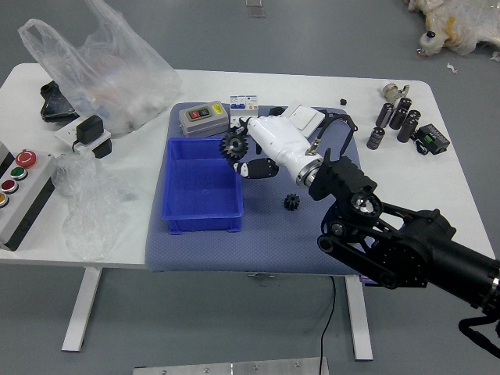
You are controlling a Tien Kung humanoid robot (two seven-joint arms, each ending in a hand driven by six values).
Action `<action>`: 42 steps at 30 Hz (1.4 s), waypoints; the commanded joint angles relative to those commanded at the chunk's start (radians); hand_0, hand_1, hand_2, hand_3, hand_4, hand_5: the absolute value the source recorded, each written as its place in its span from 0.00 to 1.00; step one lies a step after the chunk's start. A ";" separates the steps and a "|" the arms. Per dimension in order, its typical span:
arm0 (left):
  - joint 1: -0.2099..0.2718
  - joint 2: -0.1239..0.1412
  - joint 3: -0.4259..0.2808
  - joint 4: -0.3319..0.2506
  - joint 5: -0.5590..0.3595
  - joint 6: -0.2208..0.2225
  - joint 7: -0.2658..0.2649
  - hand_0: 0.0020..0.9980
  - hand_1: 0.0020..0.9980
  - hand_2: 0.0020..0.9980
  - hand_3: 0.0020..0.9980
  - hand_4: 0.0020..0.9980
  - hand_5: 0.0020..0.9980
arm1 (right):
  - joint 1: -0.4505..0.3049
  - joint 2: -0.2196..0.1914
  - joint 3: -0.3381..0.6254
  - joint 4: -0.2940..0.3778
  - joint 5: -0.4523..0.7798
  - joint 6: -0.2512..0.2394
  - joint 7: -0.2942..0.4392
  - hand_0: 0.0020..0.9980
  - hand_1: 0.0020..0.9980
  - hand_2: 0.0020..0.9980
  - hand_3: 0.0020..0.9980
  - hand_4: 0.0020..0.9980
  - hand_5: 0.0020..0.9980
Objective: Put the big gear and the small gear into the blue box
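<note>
The robot's right hand (275, 142) grips the big gear (233, 147) near the blue box's (201, 189) edge; the small gear (291, 202) lies on the blue mat (269, 246). Both remain to be placed.

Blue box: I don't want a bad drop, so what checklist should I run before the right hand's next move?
1. Big gear held in the right hand: ok.
2. Blue box upright, opening facing up: ok.
3. Big gear wholly within the box's rim: cannot tell; it overlaps the far right corner in this view.
4. Grip firm: cannot tell.
5. Small gear in the box: not ok; it lies on the mat.
</note>
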 joint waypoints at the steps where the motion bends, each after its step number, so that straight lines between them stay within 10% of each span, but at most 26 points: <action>1: 0.001 0.000 -0.001 0.000 0.001 0.000 0.000 0.64 0.62 0.60 0.65 0.64 0.32 | 0.002 0.005 -0.015 0.009 -0.004 -0.006 0.003 0.52 0.55 0.58 0.44 0.42 0.00; 11: 0.003 0.000 -0.006 0.000 0.006 0.000 0.004 0.64 0.62 0.60 0.65 0.64 0.31 | 0.009 0.048 -0.097 -0.038 -0.090 0.010 -0.017 0.59 0.64 0.64 0.44 0.38 0.02; 25: 0.005 -0.004 0.002 0.000 0.001 -0.001 0.005 0.64 0.62 0.60 0.65 0.64 0.31 | 0.013 0.066 -0.088 -0.076 -0.300 0.152 -0.097 0.70 0.76 0.71 0.49 0.41 0.00; 26: 0.005 -0.004 0.003 0.000 0.000 0.000 0.005 0.64 0.62 0.60 0.65 0.64 0.31 | 0.013 0.066 -0.090 -0.077 -0.299 0.157 -0.101 0.74 0.80 0.81 0.68 0.43 0.17; 42: 0.010 -0.001 -0.008 0.000 0.007 -0.001 0.009 0.64 0.62 0.60 0.65 0.64 0.31 | 0.013 0.041 -0.062 -0.052 -0.304 0.181 -0.141 0.75 0.83 0.90 0.93 0.60 0.12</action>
